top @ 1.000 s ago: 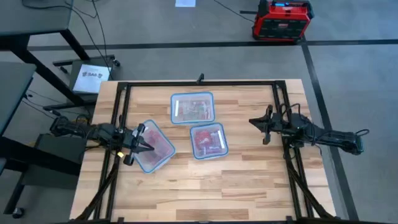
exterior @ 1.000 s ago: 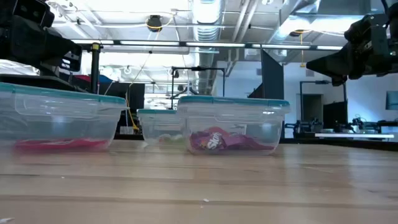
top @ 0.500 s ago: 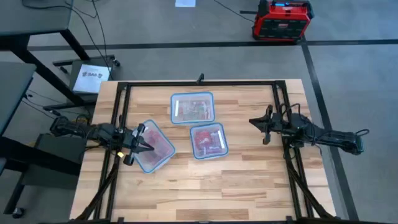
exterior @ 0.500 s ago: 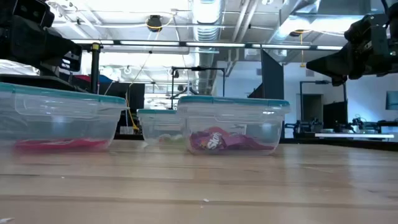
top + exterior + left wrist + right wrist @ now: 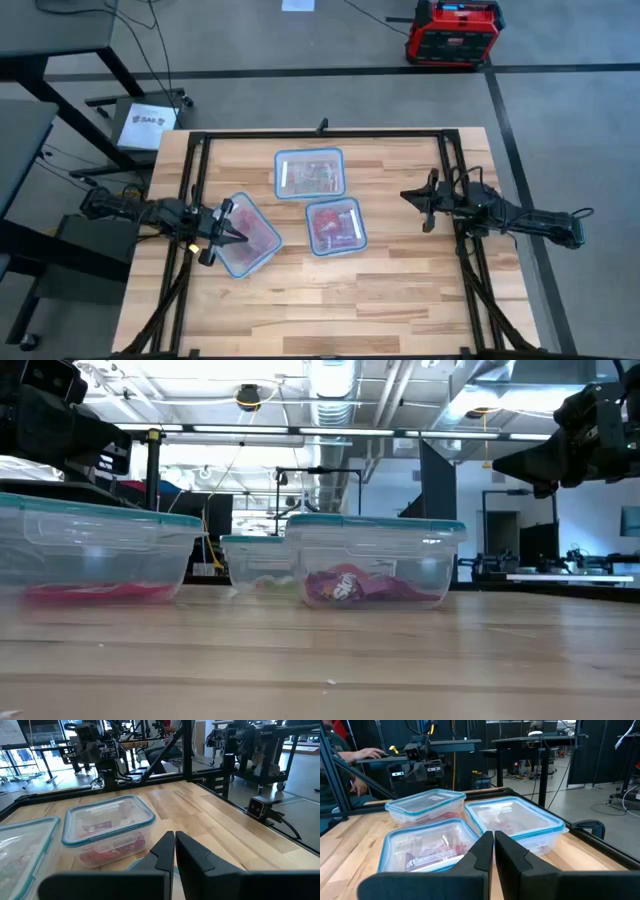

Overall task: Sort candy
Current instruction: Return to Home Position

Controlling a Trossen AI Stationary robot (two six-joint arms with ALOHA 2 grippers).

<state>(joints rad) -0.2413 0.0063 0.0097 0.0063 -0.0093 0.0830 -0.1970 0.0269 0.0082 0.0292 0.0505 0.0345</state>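
**Kid:** What was the robot up to?

**Me:** I think it was at the very last bit, with both arms standing still. No candy [image 5: 328, 230] lay loose on the table [image 5: 400, 290] that I could see. It was all inside three clear boxes, and the lids looked shut.

**Kid:** Where were the hands?

**Me:** The left gripper [image 5: 232, 236] hung up over the near corner of the left box [image 5: 261, 216]. The right gripper [image 5: 410, 197] was well off to the right of the boxes, up in the air. Both had their fingers pinched close together with nothing in them.

**Kid:** So what came next?

**Me:** My guess is not much. The left one needed to go up and back without bumping the box under it. The right one had open room.

**Kid:** What did the candy look like?

**Me:** Shiny flat packets, red and pink, a bit crinkly. Some lay in a low heap in the middle box [image 5: 333, 202]. The left box had red ones lying flat on its floor. The back box [image 5: 310, 151] held some too, but they were harder to see through its lid.
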